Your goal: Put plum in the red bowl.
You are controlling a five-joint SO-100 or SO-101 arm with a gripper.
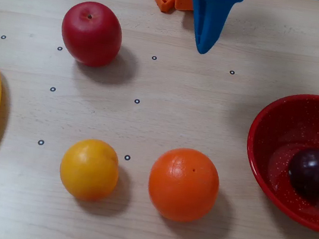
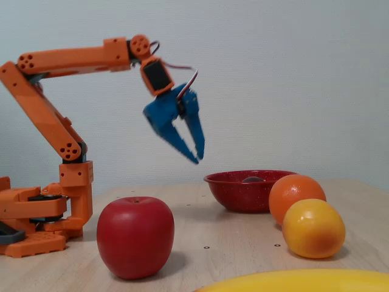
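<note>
One small plum (image 1: pixel 313 171), round, glossy and dark purple-maroon, lies inside the red bowl (image 1: pixel 270 121) at the right of the overhead view, on its white-speckled floor. That view cuts the bowl's right side off; in the fixed view only the plum's top (image 2: pixel 253 179) peeks over the rim. Raised clear above the pale wooden worktop (image 1: pixel 167 108), the blue gripper (image 2: pixel 196 156) hangs empty, jaws slightly parted, tips close. A smooth red apple (image 1: pixel 92 32) sits well apart.
</note>
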